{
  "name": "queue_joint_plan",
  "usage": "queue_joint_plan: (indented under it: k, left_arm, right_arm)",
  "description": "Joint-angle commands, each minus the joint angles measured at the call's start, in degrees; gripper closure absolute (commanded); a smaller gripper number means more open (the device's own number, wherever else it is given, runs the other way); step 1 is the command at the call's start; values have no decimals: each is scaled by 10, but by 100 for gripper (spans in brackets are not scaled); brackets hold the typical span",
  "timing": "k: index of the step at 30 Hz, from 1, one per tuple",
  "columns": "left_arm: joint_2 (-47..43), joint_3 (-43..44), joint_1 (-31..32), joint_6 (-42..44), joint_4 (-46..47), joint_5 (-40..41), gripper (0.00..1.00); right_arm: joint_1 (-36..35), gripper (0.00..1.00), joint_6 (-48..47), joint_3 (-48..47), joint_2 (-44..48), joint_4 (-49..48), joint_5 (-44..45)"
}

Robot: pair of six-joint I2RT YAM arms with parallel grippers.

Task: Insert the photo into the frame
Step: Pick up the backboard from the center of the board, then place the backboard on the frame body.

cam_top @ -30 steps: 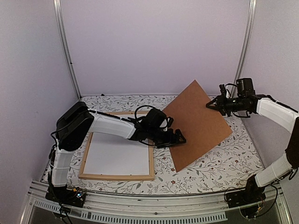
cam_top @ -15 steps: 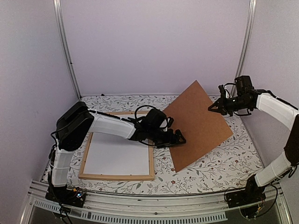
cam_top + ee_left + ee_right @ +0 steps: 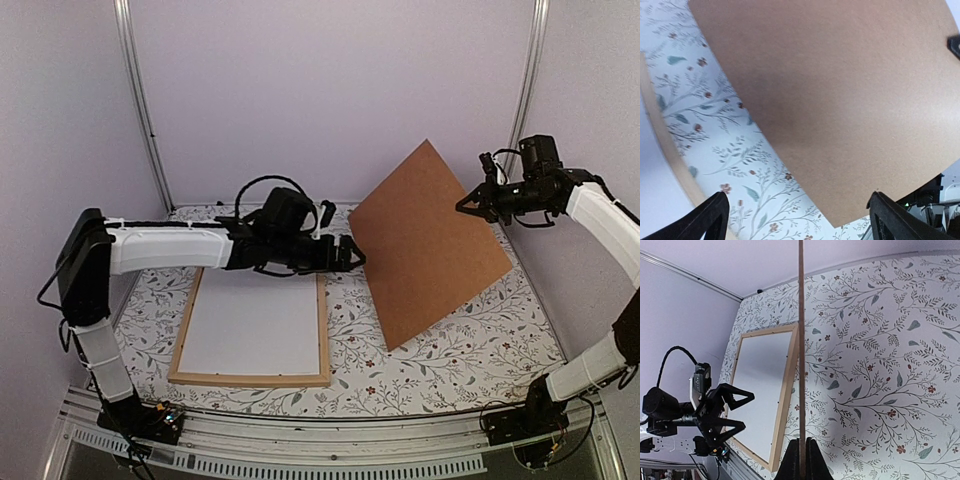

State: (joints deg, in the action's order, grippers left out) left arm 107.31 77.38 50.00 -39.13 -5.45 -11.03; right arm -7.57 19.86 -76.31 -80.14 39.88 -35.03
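left gripper [image 3: 355, 256]: spread wide, empty, just beside far right corner of frame [image 3: 248, 379] | right gripper [image 3: 466, 208]: clenched on edge of tilted board [image 3: 430, 250], right of frame

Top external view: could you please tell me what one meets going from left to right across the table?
frame → left hand → brown backing board → right hand, pinching the board's upper right edge

Matt brown board [image 3: 430, 250], light wooden frame [image 3: 250, 379]
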Motion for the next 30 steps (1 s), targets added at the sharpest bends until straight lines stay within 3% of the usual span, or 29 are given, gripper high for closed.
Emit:
queue_joint_plan:
  k: [1, 11, 17, 22, 30]
  left_arm:
    - [-72, -47, -66, 53, -81, 73, 0]
    - [-228, -203, -293, 75, -146, 109, 0]
    - [-233, -266, -409, 79, -137, 105, 0]
    - [-190, -274, -455, 81, -120, 86, 0]
    - [-128, -277, -464, 79, -91, 38, 0]
  right_arm:
    - [2, 100, 16, -48, 29, -19, -71]
    - [1, 100, 40, -36, 36, -67, -107]
    - [2, 100, 50, -7, 50, -102, -121]
    - [2, 100, 50, 1, 49, -112, -135]
    - [2, 100, 51, 22, 47, -124, -142]
